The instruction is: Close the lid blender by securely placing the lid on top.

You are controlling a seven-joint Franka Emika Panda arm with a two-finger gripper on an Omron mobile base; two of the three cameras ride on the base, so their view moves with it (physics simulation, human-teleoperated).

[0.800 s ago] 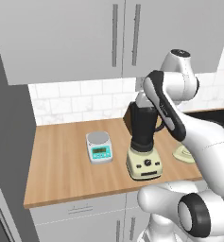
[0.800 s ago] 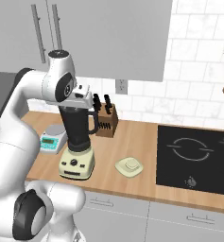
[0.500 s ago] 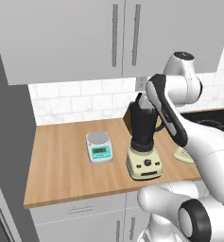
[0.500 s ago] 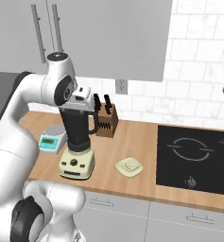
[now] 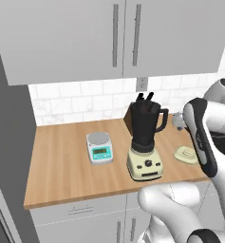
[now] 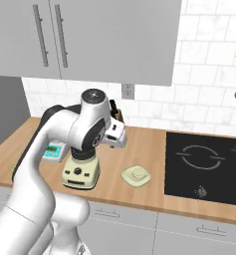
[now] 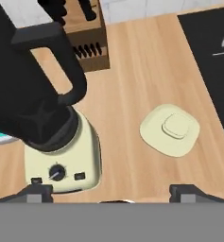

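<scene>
Hand view showed the gripper [image 7: 111, 191] spread wide and empty above the counter [image 7: 132, 71]. The lid [image 7: 170, 129] lay flat on bare wood, apart from the blender [image 7: 52, 132] and short of the black cooktop's [image 7: 212, 52] edge, with open room around it.

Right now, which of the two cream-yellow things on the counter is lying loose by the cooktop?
The lid: a small flat cap with a raised knob, alone on the wood beside the black cooktop. The other is the blender base, carrying knobs and the dark jar.
</scene>
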